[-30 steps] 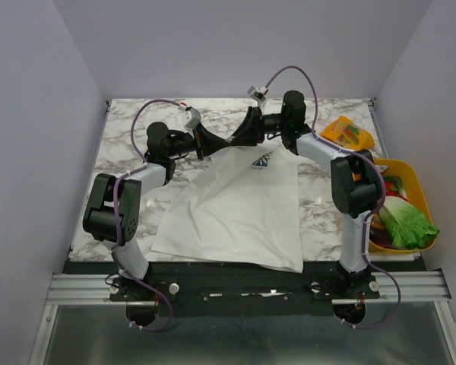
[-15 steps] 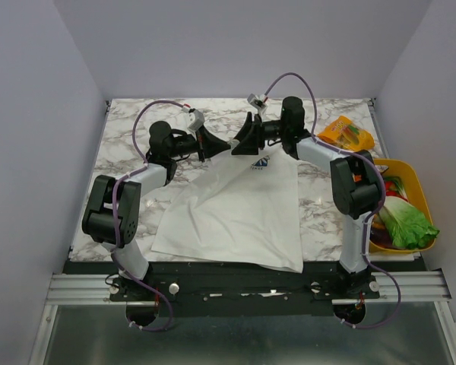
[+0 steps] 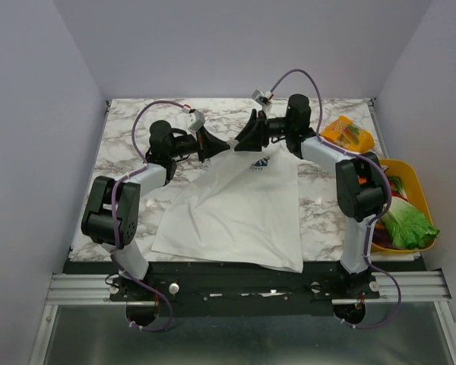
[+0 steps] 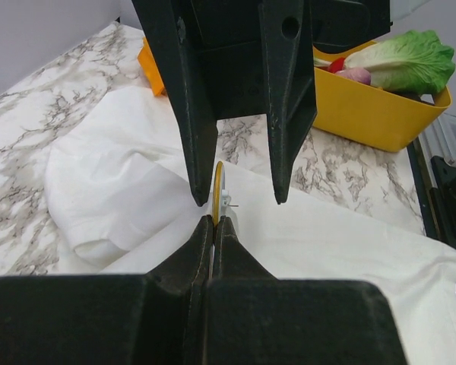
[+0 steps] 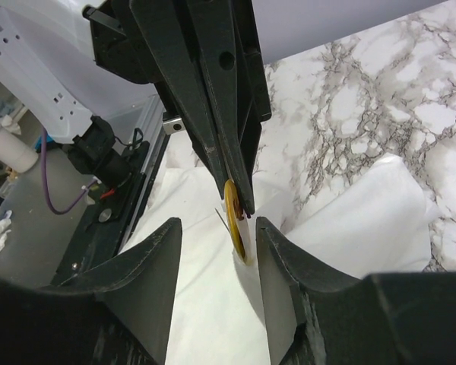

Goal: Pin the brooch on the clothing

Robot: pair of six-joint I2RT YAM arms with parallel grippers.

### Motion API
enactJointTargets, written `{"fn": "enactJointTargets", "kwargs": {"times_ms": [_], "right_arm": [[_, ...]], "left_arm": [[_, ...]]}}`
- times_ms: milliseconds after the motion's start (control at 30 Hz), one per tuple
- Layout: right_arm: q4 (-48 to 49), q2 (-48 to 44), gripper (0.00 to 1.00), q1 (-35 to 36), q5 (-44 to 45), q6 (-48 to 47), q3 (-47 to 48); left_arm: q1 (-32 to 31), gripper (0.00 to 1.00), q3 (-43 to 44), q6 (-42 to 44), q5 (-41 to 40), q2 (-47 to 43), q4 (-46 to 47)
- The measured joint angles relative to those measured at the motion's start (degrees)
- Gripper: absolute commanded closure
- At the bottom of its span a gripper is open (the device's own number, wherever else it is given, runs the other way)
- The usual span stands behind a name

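The white T-shirt (image 3: 235,205) lies flat on the marble table, its blue flower emblem (image 3: 260,163) near the collar. My left gripper (image 3: 225,144) is shut on the brooch (image 4: 217,190), a thin gold disc held edge-on well above the shirt (image 4: 327,236), with a small pin sticking out beside it. My right gripper (image 3: 242,140) faces it, open. In the right wrist view the brooch (image 5: 234,220) sits between the right gripper's (image 5: 218,228) spread fingers, over the shirt (image 5: 213,304), touching neither that I can see. The right gripper (image 4: 241,199) points level at the disc, open.
An orange snack packet (image 3: 348,134) lies at the back right. A yellow bin (image 3: 413,181) with lettuce (image 3: 406,222) and other produce stands at the right edge, and shows in the left wrist view (image 4: 365,114). Grey walls close in the table on three sides.
My left gripper has stayed still with the brooch, and its tip sits between the right gripper's open fingers. The right arm has shifted slightly right. The shirt has not moved.
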Motion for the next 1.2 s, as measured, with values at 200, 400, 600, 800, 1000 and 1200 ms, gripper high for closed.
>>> {"fn": "enactJointTargets", "kwargs": {"times_ms": [200, 400, 600, 800, 1000, 1200], "right_arm": [[1.11, -0.02, 0.50, -0.39, -1.11, 0.70, -0.72], [1.46, 0.00, 0.60, -0.92, -1.09, 0.96, -1.70], [1.73, 0.00, 0.67, -1.03, -0.83, 0.96, -1.79], [1.86, 0.00, 0.66, -1.09, -0.61, 1.20, -1.79], [1.86, 0.24, 0.63, -1.09, -0.20, 2.10, -1.70], [1.79, 1.75, 0.63, -1.07, 0.20, 2.56, -1.01]], "left_arm": [[0.00, 1.00, 0.00, 0.33, -0.28, -0.20, -0.74], [0.00, 1.00, 0.00, 0.39, -0.33, -0.28, -1.09], [0.00, 1.00, 0.00, 0.39, -0.31, -0.42, -1.09], [-0.02, 1.00, 0.00, 0.35, -0.31, -0.44, -1.07], [0.00, 1.00, 0.00, 0.20, -0.31, -0.44, -0.96], [0.00, 1.00, 0.00, -0.15, -0.33, -0.44, -0.81]]}}
